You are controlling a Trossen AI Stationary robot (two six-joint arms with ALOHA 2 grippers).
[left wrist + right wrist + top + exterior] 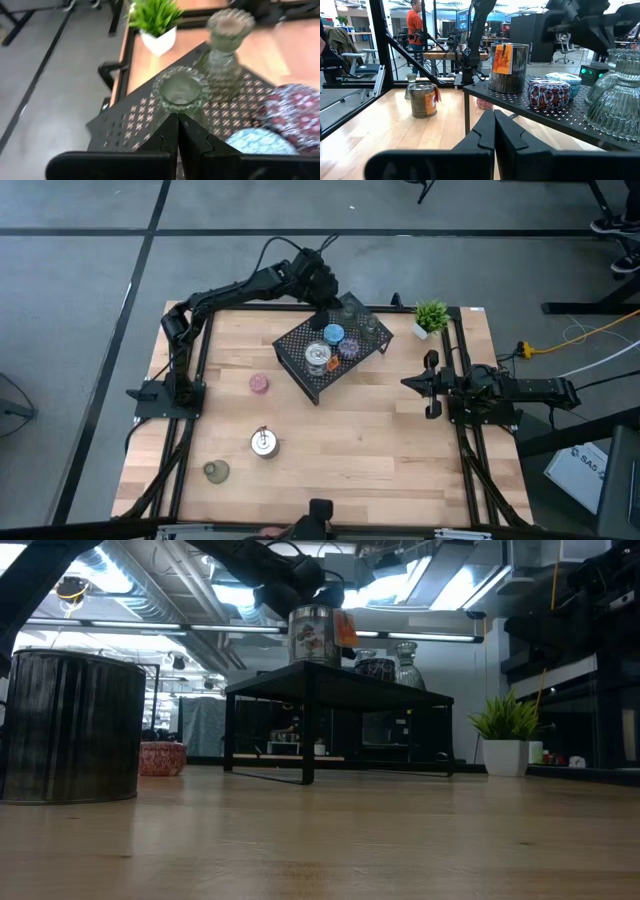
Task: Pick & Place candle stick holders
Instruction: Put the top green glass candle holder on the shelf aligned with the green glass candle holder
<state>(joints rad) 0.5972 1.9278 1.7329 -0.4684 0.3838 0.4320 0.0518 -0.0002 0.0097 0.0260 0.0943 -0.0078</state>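
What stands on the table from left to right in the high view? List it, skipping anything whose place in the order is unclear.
olive-green holder → pink holder → black mesh rack → potted plant

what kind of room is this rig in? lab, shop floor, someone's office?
Most likely an open robotics lab or workshop. The right wrist view shows a person standing among cluttered workbenches and an office chair. The low view shows bare ceiling ducts, and the wooden table stands on a grey floor.
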